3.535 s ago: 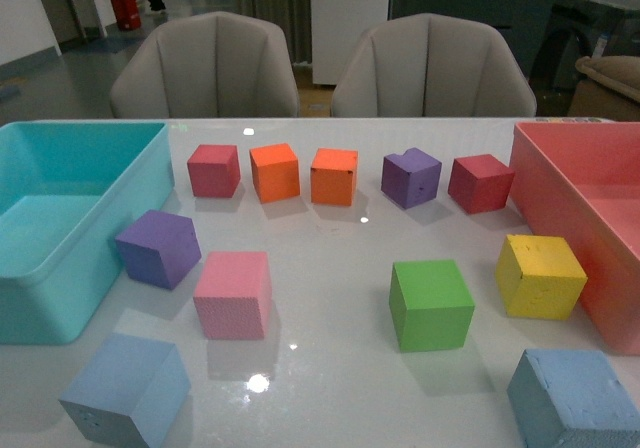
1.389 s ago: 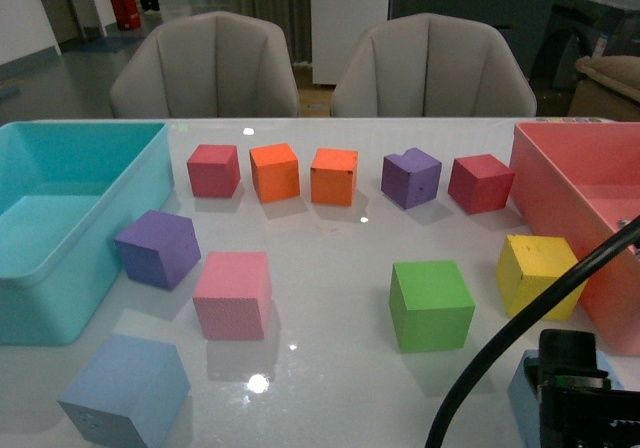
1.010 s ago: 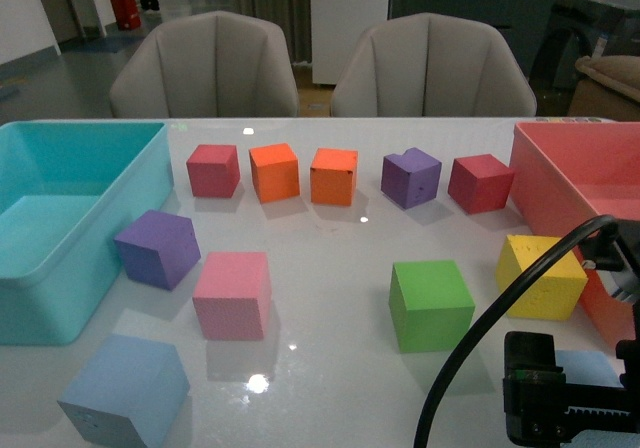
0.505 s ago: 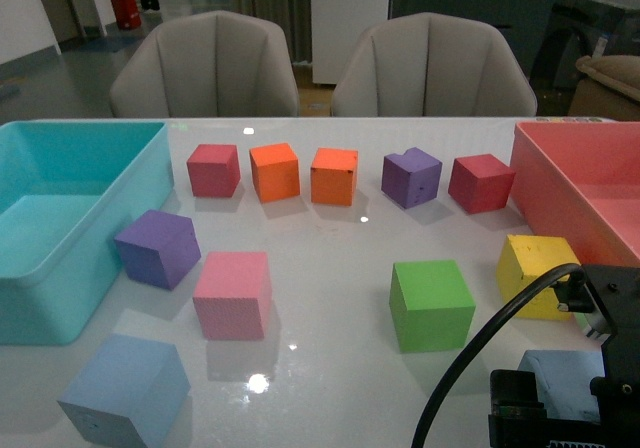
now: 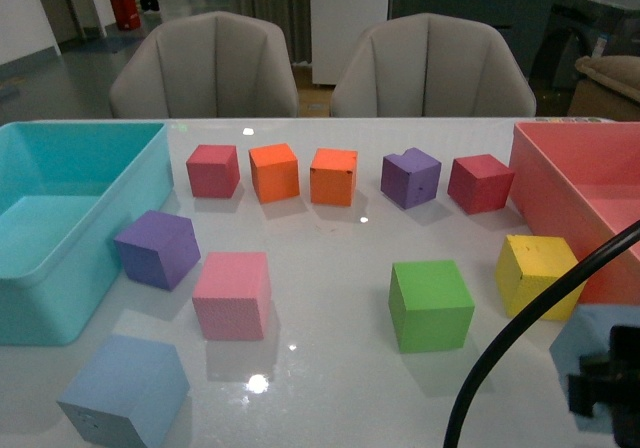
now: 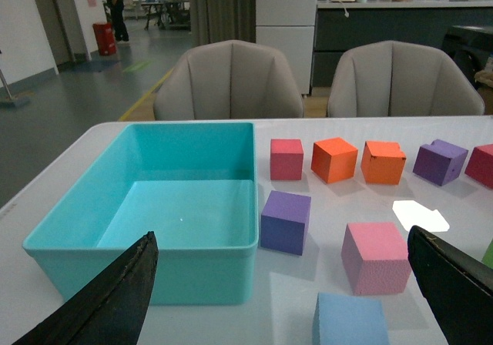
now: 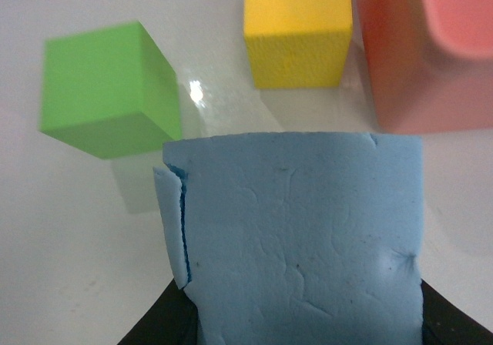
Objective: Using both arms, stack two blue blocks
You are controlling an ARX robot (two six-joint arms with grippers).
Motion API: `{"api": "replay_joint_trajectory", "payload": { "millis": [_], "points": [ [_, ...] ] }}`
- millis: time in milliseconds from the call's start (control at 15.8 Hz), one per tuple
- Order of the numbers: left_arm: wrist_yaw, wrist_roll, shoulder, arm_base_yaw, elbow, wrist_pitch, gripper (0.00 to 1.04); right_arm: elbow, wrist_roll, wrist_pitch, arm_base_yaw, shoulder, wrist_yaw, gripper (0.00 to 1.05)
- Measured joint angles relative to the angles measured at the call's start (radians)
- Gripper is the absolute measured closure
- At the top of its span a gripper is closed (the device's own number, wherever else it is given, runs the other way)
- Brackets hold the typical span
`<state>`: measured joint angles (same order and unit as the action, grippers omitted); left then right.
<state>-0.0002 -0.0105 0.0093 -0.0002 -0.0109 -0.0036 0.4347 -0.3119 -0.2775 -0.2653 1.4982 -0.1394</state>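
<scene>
We judged the glossy white table (image 5: 330,238) slick: the free blue block (image 5: 125,390), at its front left ahead of the wide-open left gripper (image 6: 281,236), could skid when loaded. The right gripper (image 7: 304,322) clamped the held blue block (image 7: 300,229) near the yellow cube (image 7: 298,33); its grainy, creased foam might squash and tilt.

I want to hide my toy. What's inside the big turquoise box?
Only bare floor shows inside the turquoise bin. Its near wall hides the strip just behind it.
</scene>
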Motion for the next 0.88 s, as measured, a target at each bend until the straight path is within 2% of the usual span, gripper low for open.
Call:
{"api": "replay_joint_trajectory", "payload": {
  "millis": [126,252,505,568,631,884],
  "points": [
    [0.000,0.000,0.000,0.000,0.000,0.000,0.07,0.042,0.011,0.077,-0.012,-0.147,0.004,0.62],
    [0.000,0.000,0.000,0.000,0.000,0.000,0.07,0.148,0.010,0.060,-0.055,-0.119,0.002,0.62],
    [0.000,0.000,0.000,0.000,0.000,0.000,0.07,0.432,-0.006,0.085,-0.143,0.209,0.010,0.62],
    [0.000,0.000,0.000,0.000,0.000,0.000,0.07,0.606,-0.013,0.144,-0.163,0.352,0.010,0.62],
    [0.000,0.000,0.000,0.000,0.000,0.000,0.07,0.873,-0.017,0.259,-0.189,0.550,0.011,0.62],
    [0.000,0.000,0.000,0.000,0.000,0.000,0.07,1.123,-0.026,0.392,-0.219,0.727,0.017,0.63]
  ]
}}
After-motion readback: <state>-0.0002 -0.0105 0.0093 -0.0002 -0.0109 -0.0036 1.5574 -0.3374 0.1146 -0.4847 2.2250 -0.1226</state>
